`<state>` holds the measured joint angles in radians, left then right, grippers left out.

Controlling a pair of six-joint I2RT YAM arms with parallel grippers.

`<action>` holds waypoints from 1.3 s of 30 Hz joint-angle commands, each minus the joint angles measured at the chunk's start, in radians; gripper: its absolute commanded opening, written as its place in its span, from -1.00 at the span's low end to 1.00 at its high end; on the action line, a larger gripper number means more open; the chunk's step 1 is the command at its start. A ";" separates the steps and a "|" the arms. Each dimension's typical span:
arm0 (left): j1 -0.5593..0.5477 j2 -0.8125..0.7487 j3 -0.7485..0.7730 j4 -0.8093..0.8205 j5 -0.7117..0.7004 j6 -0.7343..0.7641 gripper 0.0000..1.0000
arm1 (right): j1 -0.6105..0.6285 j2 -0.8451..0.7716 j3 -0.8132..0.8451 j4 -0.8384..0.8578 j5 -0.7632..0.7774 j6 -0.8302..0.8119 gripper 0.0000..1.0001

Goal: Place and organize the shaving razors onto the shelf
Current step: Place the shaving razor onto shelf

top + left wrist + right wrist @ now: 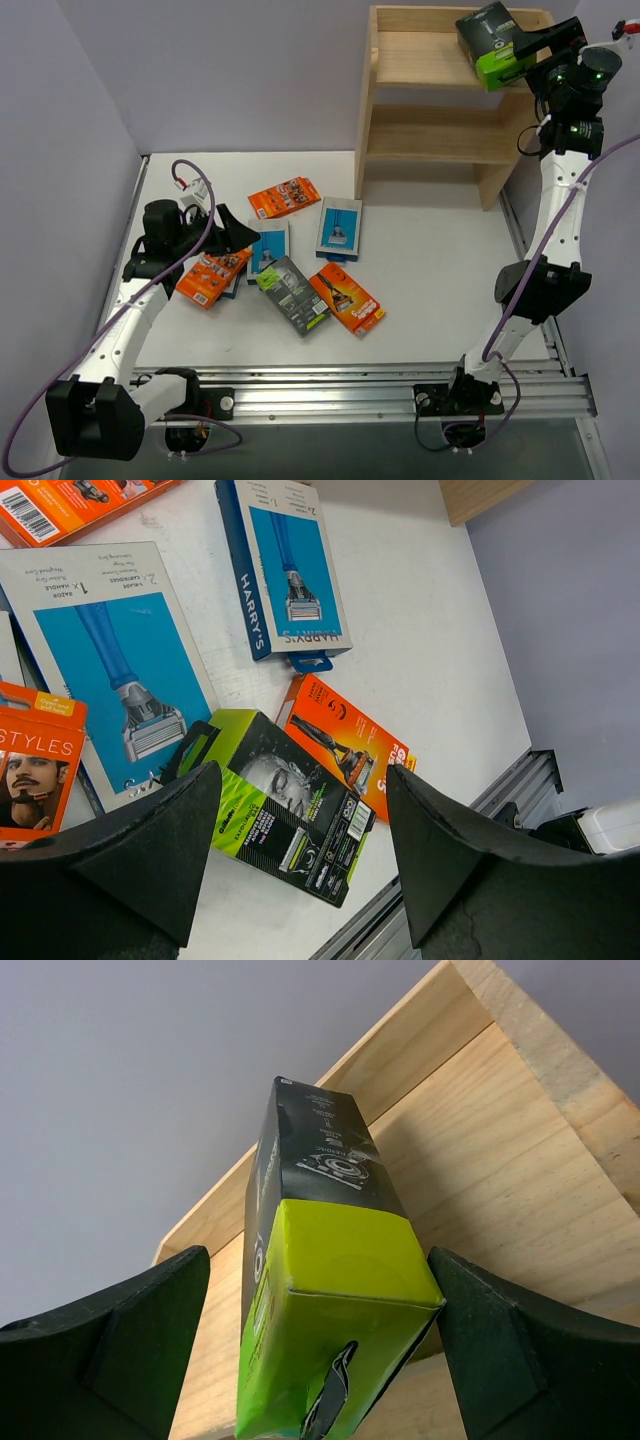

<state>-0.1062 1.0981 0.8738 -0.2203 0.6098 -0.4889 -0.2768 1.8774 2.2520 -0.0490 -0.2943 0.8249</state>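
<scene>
The right end effector [318, 1256] stands spread either side of a black box [320, 1180], with a gap showing on one side. I judge the box released, lying on the top tier of the shelf [420, 60]. The left end effector [302, 772] hangs wide and empty over the counter [440, 250]. That makes one pack placed. A second black box [292, 293], three orange packs [347, 298] and the blue cards [339, 227] lie loose. The third blue card is mostly hidden under an orange pack, and the base of the placed box is out of view.

left arm [120, 330] low | left claw [300, 775] jaws apart | right arm [560, 210] raised high | right claw [318, 1260] jaws apart
</scene>
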 commanded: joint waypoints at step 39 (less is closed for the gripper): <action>-0.006 0.026 0.002 0.079 0.091 -0.007 0.51 | 0.326 -0.218 -0.042 -0.170 0.400 -0.938 0.68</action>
<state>-0.1074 1.1152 0.8738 -0.2077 0.6659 -0.4911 0.0277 1.7145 2.2147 -0.2485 -0.0147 -0.0113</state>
